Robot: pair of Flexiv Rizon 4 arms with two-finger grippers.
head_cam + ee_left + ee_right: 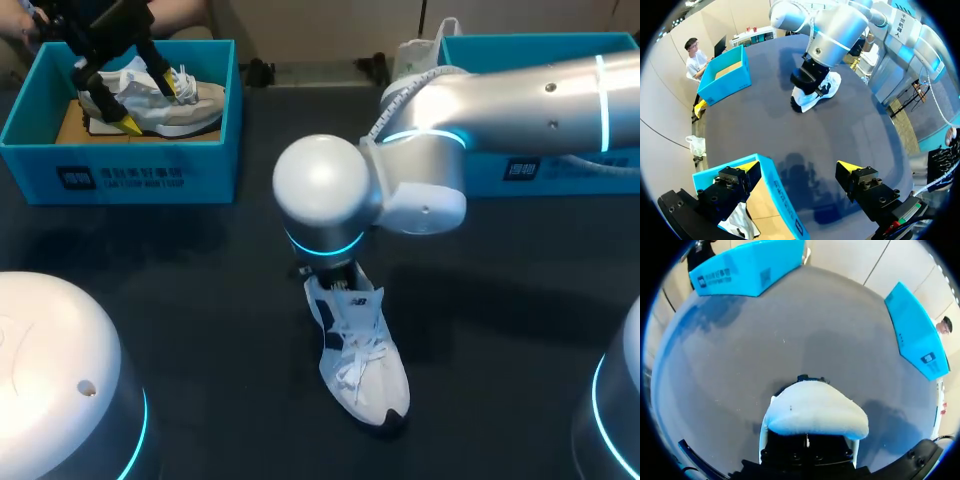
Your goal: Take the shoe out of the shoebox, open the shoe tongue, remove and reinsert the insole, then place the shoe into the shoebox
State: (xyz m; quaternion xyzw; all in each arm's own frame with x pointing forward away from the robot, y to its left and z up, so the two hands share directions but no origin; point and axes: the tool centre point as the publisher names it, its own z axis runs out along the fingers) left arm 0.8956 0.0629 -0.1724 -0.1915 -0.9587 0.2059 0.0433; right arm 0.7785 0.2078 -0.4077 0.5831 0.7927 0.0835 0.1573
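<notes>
Dark bench [200, 300] with two blue shoeboxes along its far edge. The right arm [520, 100] enters from the right and reaches past the middle, its wrist directly above the heel of a white-and-navy shoe [362, 370]. This shoe stands upright on the bench, outside both boxes, laces up and toe towards the near edge. The left shoebox [130, 175] holds a grey shoe [165, 105]. The right shoebox [490, 175] lies partly behind the right arm. The left pincer [157, 104] hangs over the left shoebox, released, its yellow fingertips [747, 165] wide apart and gripping nothing. The right pincer [338, 278] sits at the shoe's heel. In the right wrist view a white, rounded part of the shoe covers its fingers, so its state cannot be told.
</notes>
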